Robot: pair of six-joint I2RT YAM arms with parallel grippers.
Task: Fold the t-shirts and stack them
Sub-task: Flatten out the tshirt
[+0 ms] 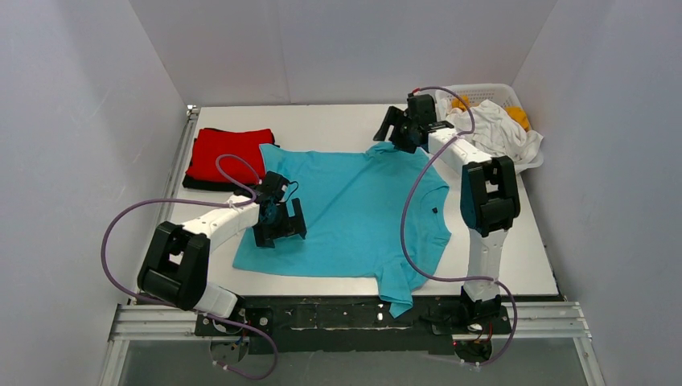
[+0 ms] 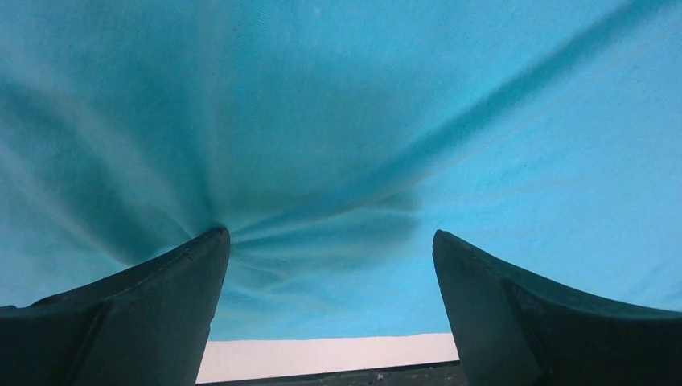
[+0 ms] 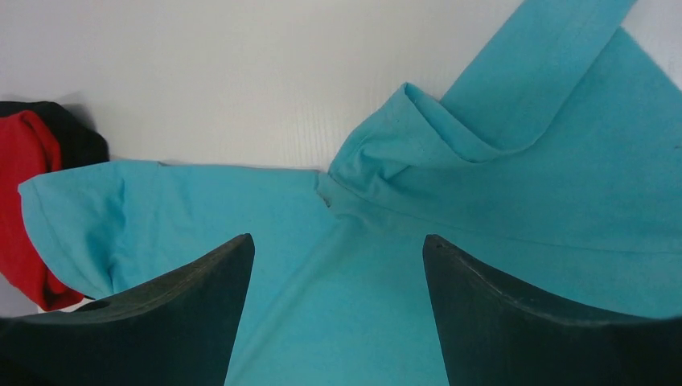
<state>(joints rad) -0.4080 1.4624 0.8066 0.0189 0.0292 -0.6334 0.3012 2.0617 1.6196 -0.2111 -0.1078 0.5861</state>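
The black t-shirt [image 1: 197, 183] is mostly hidden beneath the folded red t-shirt [image 1: 229, 153]; only a dark rim shows, just beyond the far left sleeve of the turquoise t-shirt [image 1: 354, 217]. The left wrist view shows almost only turquoise cloth [image 2: 362, 121], with a thin strip of white table [image 2: 322, 354] below it. From above, the left gripper [image 1: 280, 223] covers part of the turquoise shirt's left side. Its jaws stand wide apart with nothing between them [image 2: 330, 241], and creases in the cloth gather at one fingertip [image 2: 215, 238], which seems to press there.

The right gripper [image 1: 396, 129] is at the turquoise shirt's far edge, jaws spread and holding nothing [image 3: 338, 241], over a rumpled fold of the shirt [image 3: 482, 209]. Whether it touches the cloth cannot be told. Red [image 3: 24, 201] and black [image 3: 72, 137] cloth are cut off at that view's left edge.

The turquoise shirt lies spread flat in the middle of the table [image 1: 322, 121], and its near right sleeve hangs over the table edge onto the black rail [image 1: 338, 315]. Bare tabletop lies beyond it and to its right.

Far right of the turquoise shirt, a white lattice basket [image 1: 482, 90] holds crumpled white clothes [image 1: 499, 133] and orange cloth [image 1: 519, 117], partly hidden by the right arm
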